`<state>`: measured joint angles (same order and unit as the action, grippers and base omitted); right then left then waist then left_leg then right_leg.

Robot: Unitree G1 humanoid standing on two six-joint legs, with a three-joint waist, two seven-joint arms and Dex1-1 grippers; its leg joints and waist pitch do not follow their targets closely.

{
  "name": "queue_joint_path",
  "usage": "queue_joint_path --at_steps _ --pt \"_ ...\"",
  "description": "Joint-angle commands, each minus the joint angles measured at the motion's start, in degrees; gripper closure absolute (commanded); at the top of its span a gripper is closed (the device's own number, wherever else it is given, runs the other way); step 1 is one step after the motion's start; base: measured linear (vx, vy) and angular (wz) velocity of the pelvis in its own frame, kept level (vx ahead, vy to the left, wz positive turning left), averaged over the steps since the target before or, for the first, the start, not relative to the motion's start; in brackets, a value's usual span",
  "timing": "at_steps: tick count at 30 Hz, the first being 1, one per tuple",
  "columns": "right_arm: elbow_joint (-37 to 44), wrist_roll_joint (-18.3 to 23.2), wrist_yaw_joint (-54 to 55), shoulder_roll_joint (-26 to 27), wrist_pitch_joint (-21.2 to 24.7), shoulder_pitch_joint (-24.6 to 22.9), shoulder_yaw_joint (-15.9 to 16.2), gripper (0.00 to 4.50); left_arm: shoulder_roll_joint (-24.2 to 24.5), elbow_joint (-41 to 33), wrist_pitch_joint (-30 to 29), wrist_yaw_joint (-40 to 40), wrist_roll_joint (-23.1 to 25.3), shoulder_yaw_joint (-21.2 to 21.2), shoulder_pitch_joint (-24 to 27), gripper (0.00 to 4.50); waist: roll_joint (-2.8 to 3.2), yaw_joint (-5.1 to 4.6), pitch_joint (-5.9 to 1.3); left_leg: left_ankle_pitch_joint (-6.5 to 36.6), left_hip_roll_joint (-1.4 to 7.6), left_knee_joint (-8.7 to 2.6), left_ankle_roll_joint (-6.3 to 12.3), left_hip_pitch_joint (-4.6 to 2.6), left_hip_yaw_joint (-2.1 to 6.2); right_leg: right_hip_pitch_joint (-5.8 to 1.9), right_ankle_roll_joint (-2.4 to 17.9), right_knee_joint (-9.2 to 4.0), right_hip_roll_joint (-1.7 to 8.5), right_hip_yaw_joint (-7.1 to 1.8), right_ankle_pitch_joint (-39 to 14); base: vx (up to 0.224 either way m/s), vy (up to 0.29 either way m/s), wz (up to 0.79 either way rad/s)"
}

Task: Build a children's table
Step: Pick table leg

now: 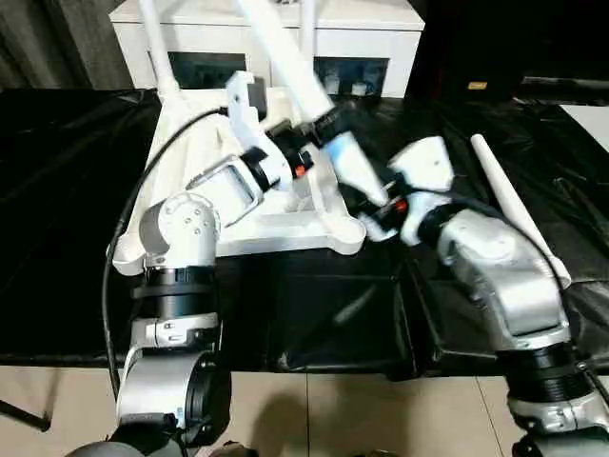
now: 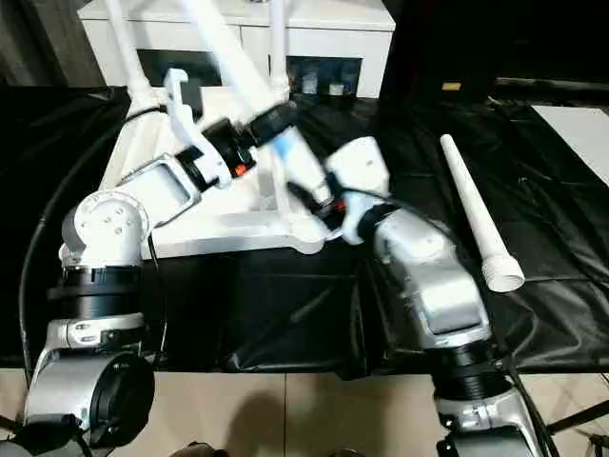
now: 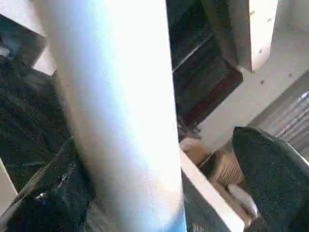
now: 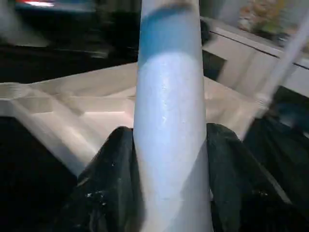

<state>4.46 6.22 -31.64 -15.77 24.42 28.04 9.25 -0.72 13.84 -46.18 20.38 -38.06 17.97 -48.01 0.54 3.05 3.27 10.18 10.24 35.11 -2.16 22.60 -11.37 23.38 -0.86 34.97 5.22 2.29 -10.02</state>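
The white tabletop (image 1: 285, 225) lies underside up on the black cloth, with two white legs (image 1: 152, 43) (image 1: 306, 19) standing upright in its far corner sockets. A third leg (image 1: 285, 52) slants over the tabletop, its lower end near the front right corner socket (image 1: 347, 238). My left gripper (image 1: 322, 122) is open around this leg at mid length, seen close up in the left wrist view (image 3: 120, 121). Lower down, my right gripper (image 1: 377, 198) is shut on the same leg (image 4: 169, 121), with black fingers (image 4: 111, 183) on either side. A fourth leg (image 2: 476, 214) lies loose at the right.
A white cabinet (image 1: 366, 40) with dark glass doors stands right behind the tabletop. Black cloth (image 1: 67, 209) covers the work table, whose front edge runs near my body. A white surface (image 1: 590, 119) shows at the far right.
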Motion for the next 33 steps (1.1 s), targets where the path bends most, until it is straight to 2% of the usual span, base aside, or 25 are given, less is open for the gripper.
queue_joint_path --at_steps 1,4,7,9,10,13,15,16,20,25,26,29,33 --pt "1.1 -0.8 0.3 0.2 -0.1 0.1 0.5 2.64 -0.1 0.1 0.2 -0.9 -0.1 -0.2 -1.8 0.00 -0.49 -0.06 -4.12 11.0 2.14 -4.21 1.73 -1.40 1.19 -2.72 12.7 -3.98 2.13 -1.70 -9.7 0.000 0.000 0.00" --pt "0.2 -3.1 1.9 0.4 -1.0 0.9 1.8 2.64 -0.1 0.8 -0.2 -2.8 -0.1 0.3 -2.1 0.00 -0.44 -0.04 -4.12 11.2 2.12 -4.20 1.13 -1.53 1.15 -2.57 12.4 -4.01 2.07 -1.76 -9.9 0.000 0.000 0.00" --pt "-0.4 -4.2 2.5 0.4 -1.3 1.3 2.5 2.64 0.0 1.0 -0.3 -3.2 -0.2 0.3 -2.1 0.34 -0.48 0.03 -4.15 10.9 2.07 -4.23 0.99 -1.41 1.20 -2.69 12.1 -3.92 2.09 -1.77 -9.4 0.000 0.000 0.00" --pt "-0.5 -4.4 2.6 0.4 -1.3 1.3 2.8 2.64 0.0 1.0 -0.4 -3.1 -0.3 0.2 -2.1 0.40 -0.40 0.05 -4.19 10.4 2.12 -4.22 1.04 -1.46 1.21 -2.68 12.2 -3.84 2.14 -1.79 -8.6 0.000 0.000 0.00" --pt "-0.5 -4.5 2.7 0.5 -1.2 1.3 2.9 2.64 0.0 1.0 -0.5 -3.1 -0.4 0.2 -2.0 0.70 -0.41 0.02 -4.19 10.3 2.08 -4.18 1.13 -1.42 1.20 -2.70 12.3 -3.81 2.11 -1.78 -8.3 0.000 0.000 0.00" --pt "-0.8 -5.1 3.4 0.8 -1.0 1.5 3.2 2.64 -0.1 1.1 -0.9 -4.4 -0.7 0.4 -1.8 0.82 -0.44 0.01 -4.16 10.2 2.05 -4.15 1.47 -1.34 1.16 -2.77 12.4 -3.79 2.13 -1.78 -8.3 0.000 0.000 0.00" --pt "-0.8 -5.3 3.5 0.9 -1.0 1.6 3.2 2.64 -0.1 1.1 -0.9 -4.5 -0.8 0.3 -1.8 1.14 -0.47 -0.01 -4.12 10.7 2.05 -4.20 1.41 -1.36 1.18 -2.75 12.2 -3.89 2.14 -1.77 -9.3 0.000 0.000 0.00" --pt "-1.0 -5.7 4.0 1.2 -0.9 1.7 3.2 2.64 -0.1 1.1 -0.9 -4.3 -1.0 0.3 -1.7 1.14 -0.50 -0.02 -4.13 10.7 2.02 -4.15 1.30 -1.33 1.17 -2.75 12.1 -3.91 2.14 -1.80 -9.5 0.000 0.000 0.00" --pt "-1.4 -6.1 4.7 1.7 -0.8 1.8 3.4 2.64 -0.3 1.0 -0.9 -4.5 -1.3 0.3 -1.6 1.59 -0.45 -0.05 -4.13 10.7 2.05 -4.21 1.06 -1.37 1.20 -2.69 12.0 -3.88 2.07 -1.77 -9.4 0.000 0.000 0.00" --pt "-1.4 -6.5 5.0 2.1 -0.6 1.8 3.5 2.64 -0.6 0.7 -0.9 -5.1 -1.7 0.5 -1.4 1.83 -0.47 -0.08 -4.11 10.6 2.05 -4.23 1.11 -1.39 1.19 -2.73 12.0 -3.85 2.08 -1.78 -8.9 0.000 0.000 0.00" --pt "-1.4 -6.6 5.1 2.2 -0.6 1.9 3.5 2.64 -0.6 0.6 -0.9 -5.1 -1.9 0.5 -1.4 2.07 -0.48 -0.11 -4.11 10.5 2.07 -4.24 1.14 -1.38 1.19 -2.73 12.0 -3.84 2.09 -1.79 -8.8 0.000 0.000 0.00" --pt "-1.5 -6.7 5.5 2.2 -0.7 2.3 3.4 2.64 -0.5 0.6 -1.0 -5.2 -2.1 0.6 -1.4 2.14 -0.49 -0.13 -4.09 10.5 2.06 -4.24 1.08 -1.39 1.18 -2.72 12.1 -3.87 2.07 -1.79 -8.8 0.000 0.000 0.00" --pt "-1.6 -6.5 4.8 2.3 -0.8 2.4 3.4 2.64 -0.2 1.2 -0.5 -5.4 -1.9 0.9 -1.7 2.55 -0.42 -0.10 -4.10 10.7 2.06 -4.23 1.00 -1.44 1.18 -2.68 11.9 -3.89 2.11 -1.81 -9.4 0.000 0.000 0.00"
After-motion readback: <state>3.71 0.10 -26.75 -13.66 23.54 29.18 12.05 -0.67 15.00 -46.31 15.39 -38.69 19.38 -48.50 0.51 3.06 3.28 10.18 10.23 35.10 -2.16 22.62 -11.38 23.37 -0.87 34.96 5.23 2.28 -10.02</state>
